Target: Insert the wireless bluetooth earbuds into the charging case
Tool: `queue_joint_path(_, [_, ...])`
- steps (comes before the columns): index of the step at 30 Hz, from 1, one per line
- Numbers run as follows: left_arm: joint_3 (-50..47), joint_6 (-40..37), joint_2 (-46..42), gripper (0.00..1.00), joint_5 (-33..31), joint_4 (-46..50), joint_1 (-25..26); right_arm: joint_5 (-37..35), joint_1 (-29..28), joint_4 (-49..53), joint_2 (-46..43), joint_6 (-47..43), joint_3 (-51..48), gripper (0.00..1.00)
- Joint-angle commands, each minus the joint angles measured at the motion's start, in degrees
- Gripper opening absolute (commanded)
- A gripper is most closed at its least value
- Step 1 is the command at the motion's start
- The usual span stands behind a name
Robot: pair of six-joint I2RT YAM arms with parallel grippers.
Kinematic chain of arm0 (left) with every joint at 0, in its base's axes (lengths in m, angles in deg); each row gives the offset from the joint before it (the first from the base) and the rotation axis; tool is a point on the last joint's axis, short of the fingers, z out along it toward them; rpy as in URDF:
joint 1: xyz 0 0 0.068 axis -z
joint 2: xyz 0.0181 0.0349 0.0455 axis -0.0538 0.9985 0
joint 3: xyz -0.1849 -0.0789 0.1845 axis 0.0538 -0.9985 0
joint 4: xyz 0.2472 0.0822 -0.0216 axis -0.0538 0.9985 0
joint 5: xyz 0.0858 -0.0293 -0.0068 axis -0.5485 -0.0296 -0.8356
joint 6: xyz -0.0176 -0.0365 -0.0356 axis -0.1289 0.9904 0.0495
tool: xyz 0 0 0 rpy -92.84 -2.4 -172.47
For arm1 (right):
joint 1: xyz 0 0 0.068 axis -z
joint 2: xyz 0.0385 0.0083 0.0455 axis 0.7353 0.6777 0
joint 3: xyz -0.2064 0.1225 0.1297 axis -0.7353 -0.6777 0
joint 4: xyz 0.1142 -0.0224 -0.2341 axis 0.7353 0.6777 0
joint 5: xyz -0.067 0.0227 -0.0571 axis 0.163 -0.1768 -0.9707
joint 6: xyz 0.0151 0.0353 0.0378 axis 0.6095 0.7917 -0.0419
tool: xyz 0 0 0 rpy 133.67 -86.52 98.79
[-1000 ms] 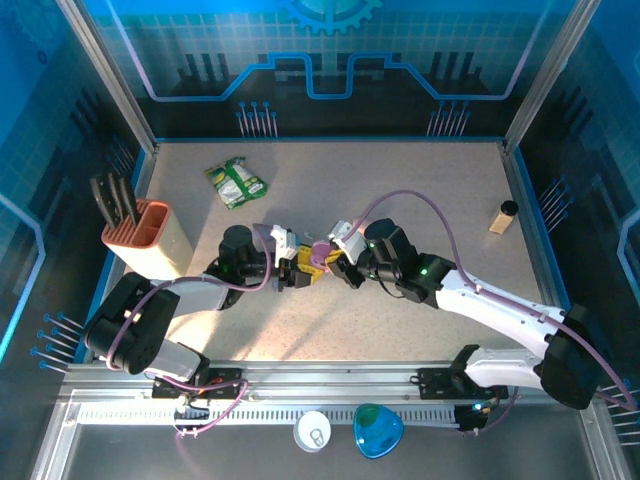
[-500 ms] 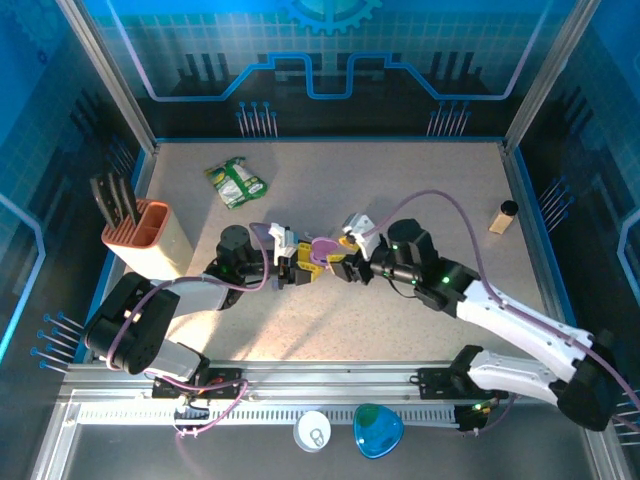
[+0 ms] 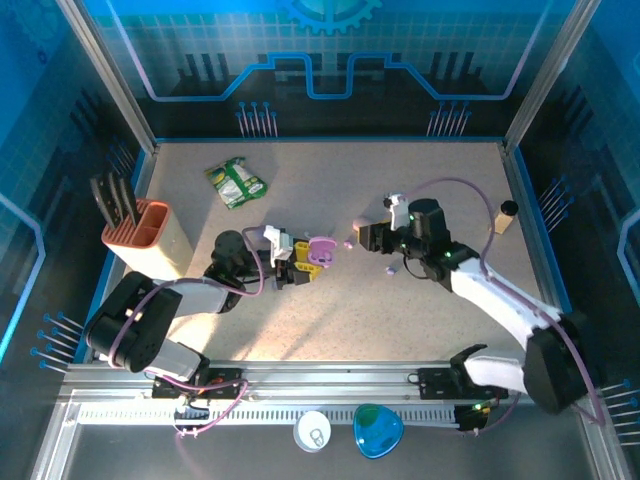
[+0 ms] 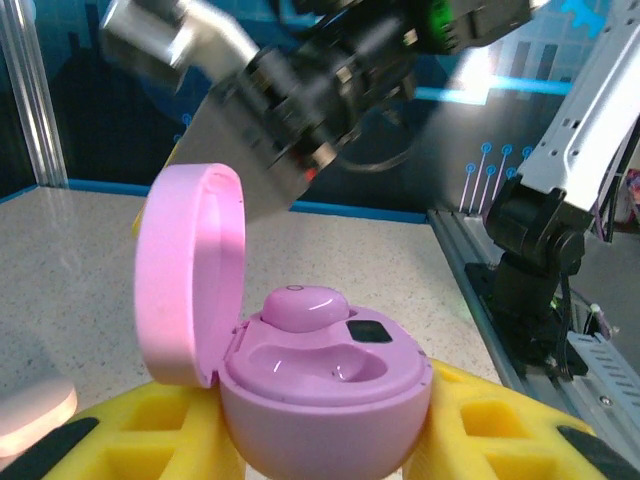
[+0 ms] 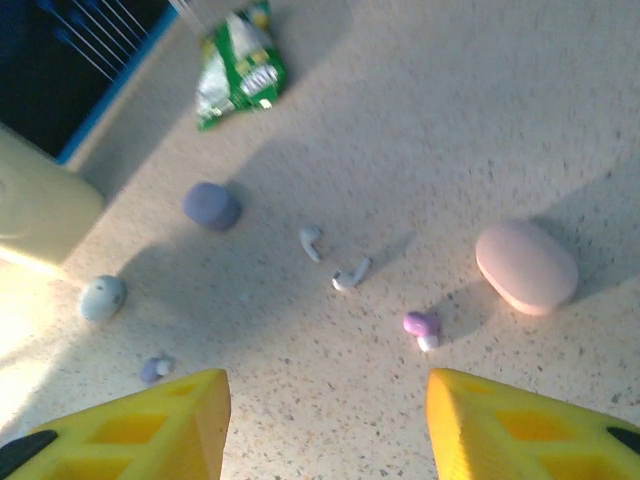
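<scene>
Bud now seated in case clamped by L gripper; R gripper open, empty, pulled back; one more to go.

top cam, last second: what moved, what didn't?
The right gripper left the charging case and pulled back to the right and farther from the bases. Its jaws now stand open and empty. One pink earbud sits in the case. Unchanged: left gripper holding the open case, knife block, snack packet.

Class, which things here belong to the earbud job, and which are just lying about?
Job: open pink case, bud seated in it, loose pink bud, white buds, lavender bud.
Lying about: green snack bag, knife block, small bottle.
</scene>
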Motion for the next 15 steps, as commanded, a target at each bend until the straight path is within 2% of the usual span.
queue_joint_path(1, [-1.2, 2.7, 1.1, 0.37, 2.0, -7.4, -0.5, 0.5, 0.2, 5.0, 5.9, 1.5, 5.1, 0.56])
queue_joint_path(9, [-1.5, 5.1, 2.7, 0.37, 3.0, -10.9, -1.1, 3.7, -0.8, 11.7, 23.9, -0.4, 18.2, 0.59])
queue_joint_path(15, [-2.0, 5.1, 2.1, 0.37, 3.0, -10.9, -1.9, 3.6, -1.9, 15.2, 32.7, -3.7, 25.4, 0.61])
